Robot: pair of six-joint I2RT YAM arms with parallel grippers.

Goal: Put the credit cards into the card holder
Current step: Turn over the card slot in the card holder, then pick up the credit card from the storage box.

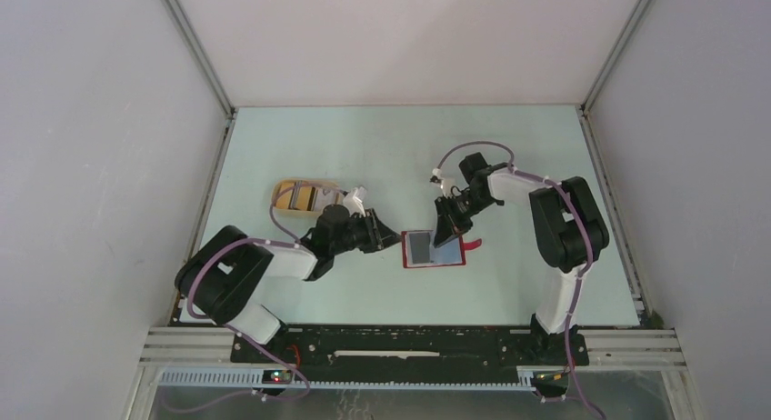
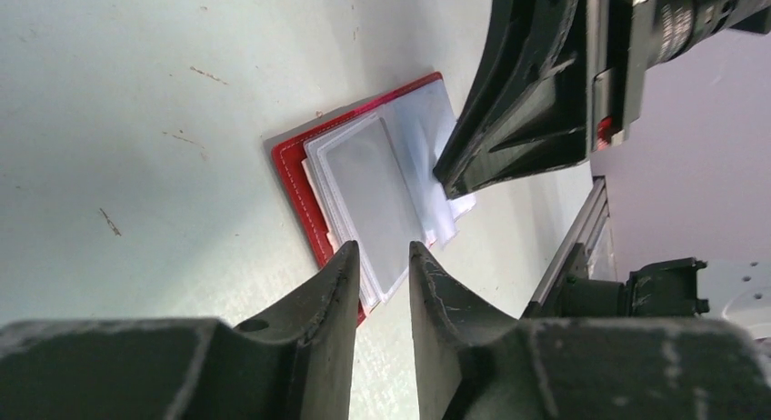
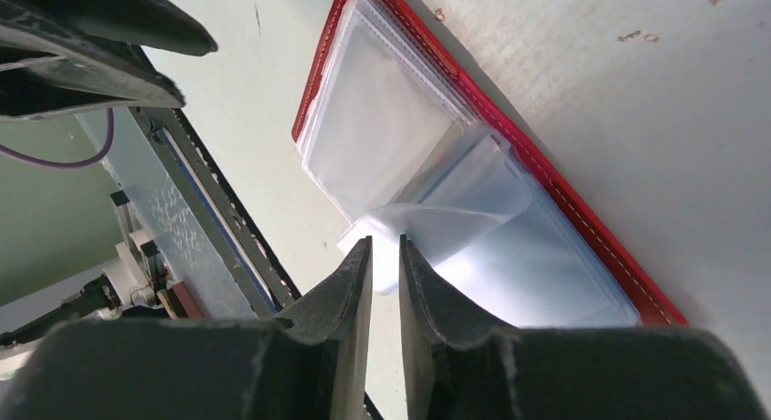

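We judge the task barely begun: no card is in the holder [image 1: 435, 250] yet. It lies open on the table [image 1: 364, 147] between the two grippers, and its clear sleeves look empty in both wrist views.

The right gripper [image 3: 385, 245] is clenched to a thin slit. The edge of one sleeve [image 3: 455, 202] curls up into it, so we take it to be pinching that leaf to lift it. The left gripper [image 2: 383, 249] hangs just beside the holder's left edge, its fingers a little apart with nothing between them.

The cards [image 1: 305, 198] sit in the tan tray [image 1: 284, 195], well to the left of the holder, behind the left arm. Every card has yet to be picked up, carried over and slid into a sleeve.

We count one holder, one tray and two grippers. The holder has a stack of several sleeves. The cards are too small for a sure count; we make out golden-brown and pale stripes, so more than one.
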